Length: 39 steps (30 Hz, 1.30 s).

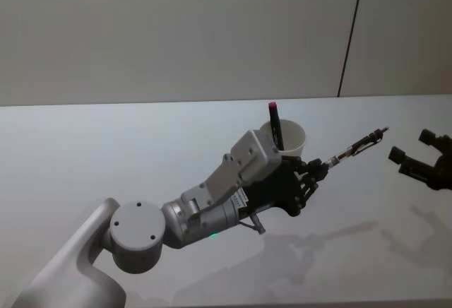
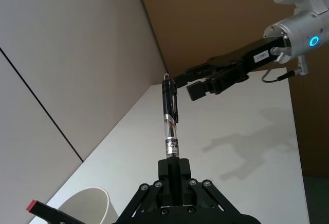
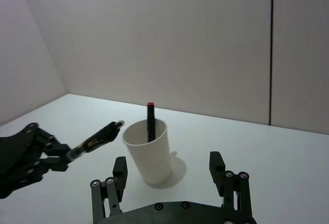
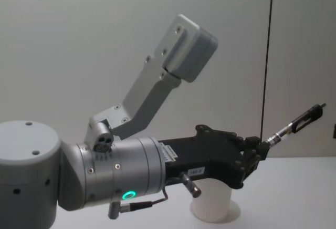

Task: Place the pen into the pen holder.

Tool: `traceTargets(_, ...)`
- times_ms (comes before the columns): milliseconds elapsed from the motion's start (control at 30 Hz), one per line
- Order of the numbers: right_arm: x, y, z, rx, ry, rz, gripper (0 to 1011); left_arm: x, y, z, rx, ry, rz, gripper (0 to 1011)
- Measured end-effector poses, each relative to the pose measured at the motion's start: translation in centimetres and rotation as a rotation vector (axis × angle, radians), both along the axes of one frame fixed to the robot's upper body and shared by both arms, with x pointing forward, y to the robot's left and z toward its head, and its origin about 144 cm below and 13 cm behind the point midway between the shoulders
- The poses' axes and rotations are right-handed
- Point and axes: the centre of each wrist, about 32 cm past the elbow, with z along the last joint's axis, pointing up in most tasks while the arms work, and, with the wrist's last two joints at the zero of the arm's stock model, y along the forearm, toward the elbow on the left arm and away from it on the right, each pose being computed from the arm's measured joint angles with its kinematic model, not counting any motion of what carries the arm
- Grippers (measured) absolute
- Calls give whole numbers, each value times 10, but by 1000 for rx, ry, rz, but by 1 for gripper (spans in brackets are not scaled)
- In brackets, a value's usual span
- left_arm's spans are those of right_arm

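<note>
The left gripper [image 1: 319,168] is pinching the pen [image 1: 359,145] by one end, holding it raised just right of the cup [image 1: 293,138]. The right gripper [image 1: 413,147] is hovering farther right, fingers spread wide.

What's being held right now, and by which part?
The left gripper grips the black-and-clear plastic pen at the end opposite its clip; the rest sticks out free. The open right gripper holds nothing.
</note>
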Motion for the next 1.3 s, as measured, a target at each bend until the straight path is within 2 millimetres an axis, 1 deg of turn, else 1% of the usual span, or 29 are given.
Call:
traceTargets(233,-4,-6,-1,40,15,73,1002,0,0,0,0,0,0,127)
traceTargets(633,-7,-7,-2,111,55,114,1002,0,0,0,0,0,0,127)
traceTargets(1300,-2,14,-4,284,196,113,1002,0,0,0,0,0,0,127)
